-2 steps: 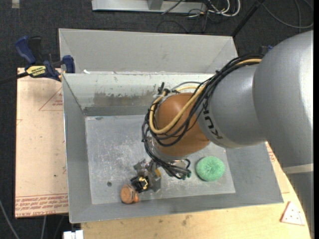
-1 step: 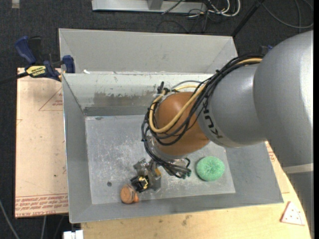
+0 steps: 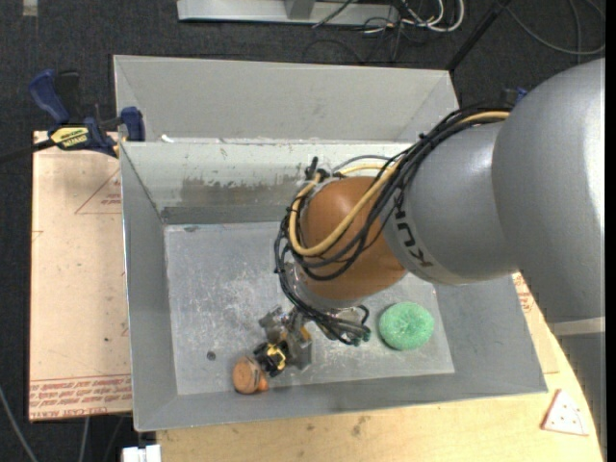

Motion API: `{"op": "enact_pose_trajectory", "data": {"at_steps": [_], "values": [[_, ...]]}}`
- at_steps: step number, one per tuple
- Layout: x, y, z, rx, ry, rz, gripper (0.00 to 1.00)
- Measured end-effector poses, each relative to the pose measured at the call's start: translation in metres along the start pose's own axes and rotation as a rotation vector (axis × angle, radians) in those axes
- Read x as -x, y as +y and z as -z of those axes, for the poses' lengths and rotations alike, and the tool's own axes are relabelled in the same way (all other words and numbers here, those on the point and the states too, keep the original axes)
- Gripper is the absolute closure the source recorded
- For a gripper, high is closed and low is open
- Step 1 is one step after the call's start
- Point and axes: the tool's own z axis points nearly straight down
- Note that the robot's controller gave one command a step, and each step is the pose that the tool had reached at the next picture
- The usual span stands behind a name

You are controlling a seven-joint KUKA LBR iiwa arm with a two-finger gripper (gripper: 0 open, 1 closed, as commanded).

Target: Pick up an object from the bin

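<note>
Two small things lay by your gripper (image 3: pixel 286 343) at the frame's lower centre: a yellow-and-black piece (image 3: pixel 274 355), hard to make out, just beside its tip, and a brown round lump (image 3: pixel 250 378) lower left. Cables (image 3: pixel 433 135) and the orange cover (image 3: pixel 351 248) hid the tool, so you could not tell whether it stood apart or together. A green round pad (image 3: pixel 405 325) lay to the right on the scuffed grey bin floor (image 3: pixel 212 296); dark carpet (image 3: pixel 58 27) surrounded the bin.

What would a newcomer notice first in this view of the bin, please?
The large silver robot arm with its orange wrist cover reaches in from the right, its end effector low in the grey metal bin, front middle. A round green spongy pad lies right of it, a small round brown object left, near the front wall.
</note>
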Motion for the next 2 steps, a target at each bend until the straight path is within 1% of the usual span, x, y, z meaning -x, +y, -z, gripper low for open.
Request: {"op": "enact_pose_trajectory", "data": {"at_steps": [1, 2], "values": [[-0.001, 0.001, 0.013, 0.001, 0.002, -0.002, 1.00], [0.001, 0.000, 0.027, -0.001, -0.003, -0.002, 1.00]]}}
